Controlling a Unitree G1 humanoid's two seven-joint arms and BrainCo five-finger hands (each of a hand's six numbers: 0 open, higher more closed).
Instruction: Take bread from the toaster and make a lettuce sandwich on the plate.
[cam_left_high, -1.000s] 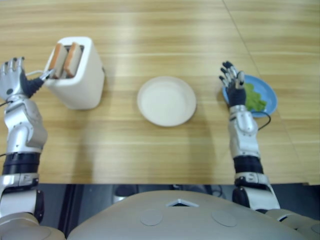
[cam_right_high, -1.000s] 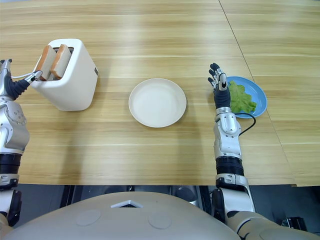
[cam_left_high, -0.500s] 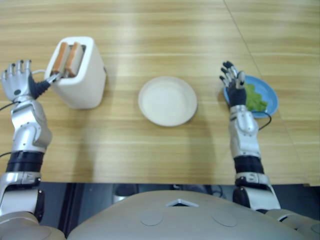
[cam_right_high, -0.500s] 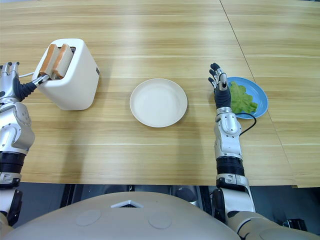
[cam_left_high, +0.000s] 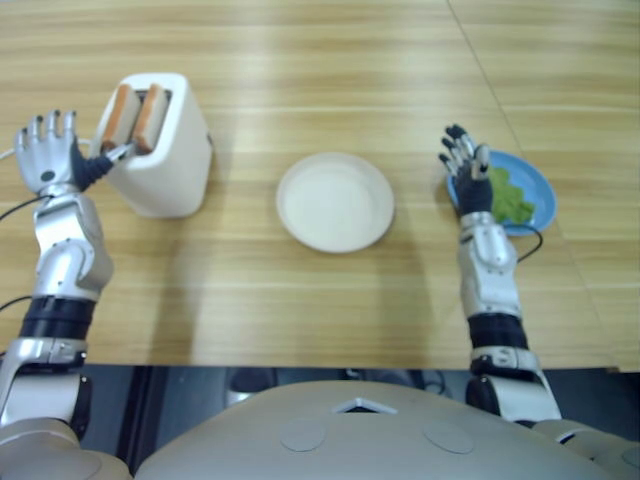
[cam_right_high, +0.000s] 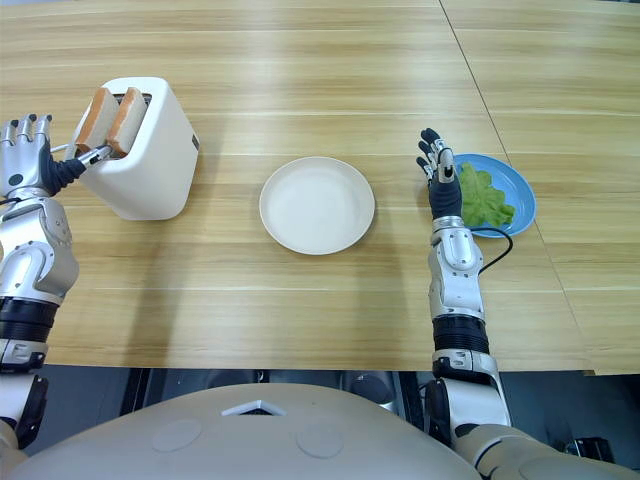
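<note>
At the far left edge, in the upper part of the frame, the left hand (cam_right_high: 25, 155) upright with its back to the camera, fingers (cam_right_high: 31, 124) spread wide and straight, holding nothing; thumb stretched out to the right, its tip at the upper left corner of the toaster, contact there hard to tell

Just right of that hand, in the upper left of the frame, a white toaster (cam_right_high: 150, 175) standing on the wooden table (cam_right_high: 300, 80), with two slices of bread (cam_right_high: 108, 120) side by side in its slots, brown crusts sticking up above the top

Near the middle of the frame, well apart from the toaster, a round white plate (cam_right_high: 317, 205) flat on the table with nothing on it

Right of centre, the right hand (cam_right_high: 440, 178) turned on edge, fingers straight and only narrowly apart, pointing toward the top of the frame, holding nothing, laid over the left rim of a blue plate (cam_right_high: 522, 198)

On that blue plate, at the right side, a leaf of green lettuce (cam_right_high: 484, 202) just beside the right hand's fingers
</note>
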